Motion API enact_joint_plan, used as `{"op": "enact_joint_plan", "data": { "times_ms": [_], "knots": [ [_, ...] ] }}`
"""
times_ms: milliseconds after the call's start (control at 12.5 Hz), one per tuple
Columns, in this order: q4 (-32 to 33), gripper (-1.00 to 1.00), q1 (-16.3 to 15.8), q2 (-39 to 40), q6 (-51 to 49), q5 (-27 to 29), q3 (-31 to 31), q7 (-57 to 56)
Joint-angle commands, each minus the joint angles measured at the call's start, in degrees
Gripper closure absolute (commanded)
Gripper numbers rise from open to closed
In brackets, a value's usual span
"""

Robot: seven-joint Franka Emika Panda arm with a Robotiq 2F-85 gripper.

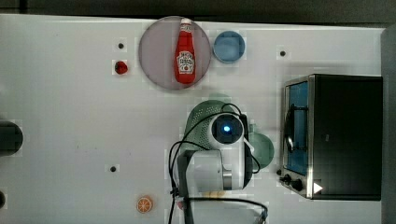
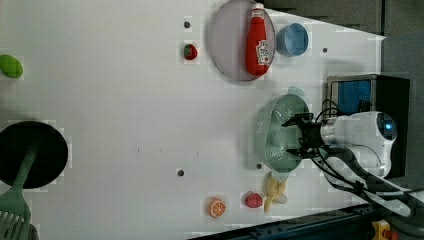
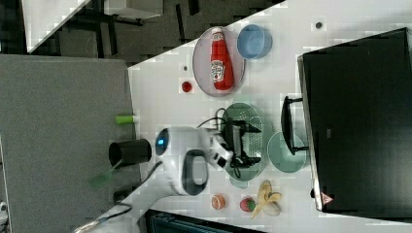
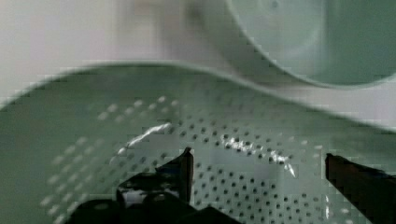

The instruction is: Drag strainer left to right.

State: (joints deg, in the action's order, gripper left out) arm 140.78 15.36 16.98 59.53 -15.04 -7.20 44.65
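one wide-open hand point(image 4: 258, 170) above strainer point(image 4: 140, 140)

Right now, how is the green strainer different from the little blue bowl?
The strainer is pale green and oblong; the blue bowl is round. The strainer is dotted with holes and bigger; the bowl is solid and smaller. The open gripper hangs over the strainer, away from the bowl. Both sit on the white table.
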Motion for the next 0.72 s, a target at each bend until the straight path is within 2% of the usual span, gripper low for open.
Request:
{"op": "enact_joint_plan", "data": {
  "times_ms": [80, 240, 400, 560, 640, 720],
  "knots": [
    [-3.12, -1.00, -1.33, -10.14, -7.45, 1.25, -2.49, -12.75],
    [-7.23, -1.00, -1.35, -15.96, -17.25, 2.20, -3.19, -19.46],
    [-12.05, -1.00, -1.35, -21.74, -28.67, 8.55, -3.23, -26.37],
    [-17.37, -1.00, -1.34, -27.06, -40.26, 17.58, -2.75, -35.90],
    [-20.30, -1.00, -1.32, -29.35, -45.37, 19.25, -2.28, -39.89],
    [-23.27, -1.00, -1.31, -31.14, -49.57, 18.64, -2.01, -42.15]
  ]
}}
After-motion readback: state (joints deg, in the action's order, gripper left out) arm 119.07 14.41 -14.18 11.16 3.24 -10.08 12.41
